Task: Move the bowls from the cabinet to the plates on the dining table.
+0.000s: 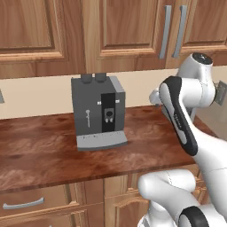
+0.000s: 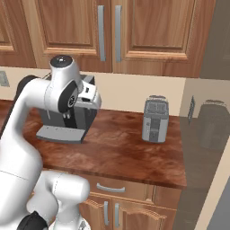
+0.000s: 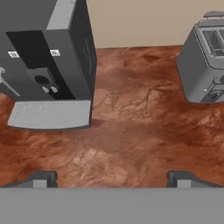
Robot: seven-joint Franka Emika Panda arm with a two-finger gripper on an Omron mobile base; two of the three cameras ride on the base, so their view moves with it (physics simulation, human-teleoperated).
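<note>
Two appliances stand on the reddish-brown wood-grain counter point(image 3: 131, 131): a dark grey coffee machine point(image 1: 98, 111) at the centre of the left base view and a grey toaster point(image 2: 155, 119) right of centre in the right base view. No brand or writing can be read; the coffee machine bears two small white tags point(image 3: 54, 53) near the top of its front in the hand view, too blurred to make out. The gripper point(image 3: 111, 177) hangs over bare counter between the two appliances, its finger tips point(image 3: 41, 178) spread wide at the lower edge of the hand view with nothing between them. The cabinet point(image 2: 108, 31), medium-brown with long grey bar handles point(image 2: 101, 32), runs across the top of both base views with its doors shut, so whatever it holds is hidden. The toaster is cut off at the right edge of the hand view.
</note>
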